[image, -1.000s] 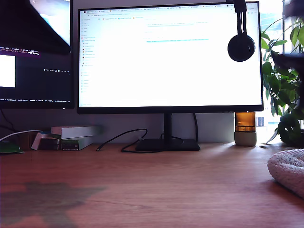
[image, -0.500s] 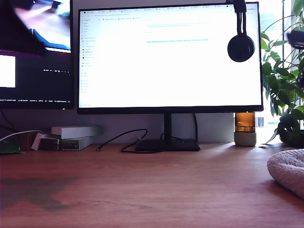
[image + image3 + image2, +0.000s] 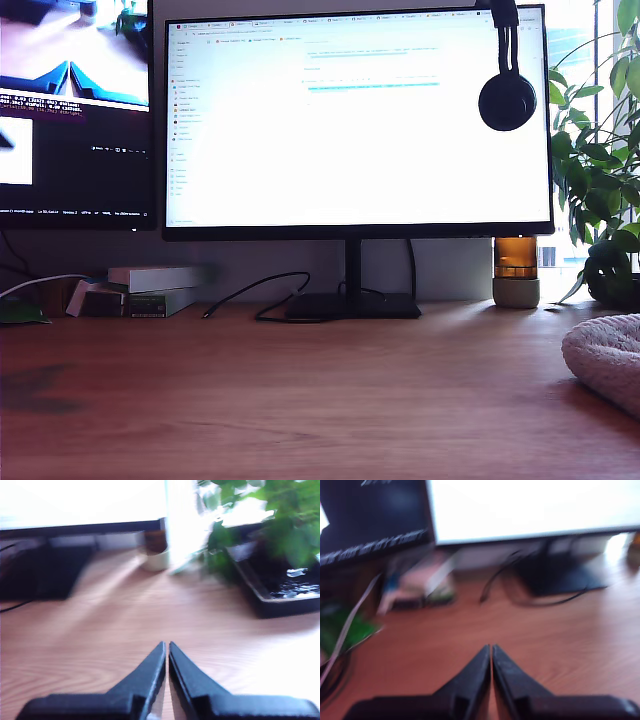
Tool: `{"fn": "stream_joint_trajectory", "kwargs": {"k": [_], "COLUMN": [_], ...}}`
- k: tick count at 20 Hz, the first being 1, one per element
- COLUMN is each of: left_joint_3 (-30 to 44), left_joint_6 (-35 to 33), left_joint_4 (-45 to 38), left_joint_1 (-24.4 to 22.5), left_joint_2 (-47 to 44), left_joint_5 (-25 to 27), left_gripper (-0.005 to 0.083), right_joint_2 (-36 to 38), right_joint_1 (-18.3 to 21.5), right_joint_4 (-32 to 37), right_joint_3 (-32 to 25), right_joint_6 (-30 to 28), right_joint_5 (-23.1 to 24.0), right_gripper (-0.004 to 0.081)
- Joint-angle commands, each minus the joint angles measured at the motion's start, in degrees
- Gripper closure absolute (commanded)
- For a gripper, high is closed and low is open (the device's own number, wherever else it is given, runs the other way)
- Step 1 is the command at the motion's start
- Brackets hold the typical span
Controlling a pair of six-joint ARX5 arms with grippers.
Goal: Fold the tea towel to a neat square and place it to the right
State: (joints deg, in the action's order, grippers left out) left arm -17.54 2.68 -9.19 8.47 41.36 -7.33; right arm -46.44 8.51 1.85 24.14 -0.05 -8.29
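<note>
The tea towel (image 3: 608, 362), a fluffy pale pink-white bundle, lies on the wooden desk (image 3: 320, 400) at the exterior view's right edge, partly cut off. Neither wrist view shows it. Neither arm appears in the exterior view. My first gripper (image 3: 491, 647) is shut with nothing between its dark fingers, hovering over bare desk and facing the monitor stand (image 3: 560, 575). My second gripper (image 3: 166, 644) is shut too, empty, over bare wood facing a potted plant (image 3: 270, 525).
A large monitor (image 3: 355, 120) with headphones (image 3: 507, 95) hung on it stands at the back. A second screen (image 3: 75, 120) and stacked boxes (image 3: 150, 288) are at the exterior view's left. An amber jar (image 3: 516, 270) and a plant (image 3: 600, 180) are at its right. A cable (image 3: 260, 295) trails on the desk.
Blurred dark arm parts at the exterior view's upper corners have left the picture. The shadow on the desk at that view's left has shrunk to a faint patch. The towel has not moved.
</note>
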Motion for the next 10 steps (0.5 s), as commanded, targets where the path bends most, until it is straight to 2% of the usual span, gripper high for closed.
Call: {"fn": "stream_joint_trajectory", "kwargs": {"k": [1,5,10], "left_joint_3": [2.97,8.0,14.19], "left_joint_6": [0.15,-0.17,-0.55], "left_joint_4": [-3.06,-6.14,-7.19], "left_joint_1": [-0.11,-0.11,-0.11], "left_joint_2": [-0.52,-3.65,-10.58], "left_joint_5": [0.55,1.18,3.5], "left_gripper": [0.0797,0.0797,0.0797], "right_joint_2": [2.25,6.21,10.88], "right_joint_1": [-0.37,-0.81,-1.38], "right_joint_4": [3.19,6.67,8.44], "right_joint_3": [-3.61,-9.18,-17.0], "right_joint_6": [0.2,-0.85,-2.51], "right_joint_5": [0.39,-2.69,-3.3], "right_gripper": [0.0782,0.0782,0.0782]}}
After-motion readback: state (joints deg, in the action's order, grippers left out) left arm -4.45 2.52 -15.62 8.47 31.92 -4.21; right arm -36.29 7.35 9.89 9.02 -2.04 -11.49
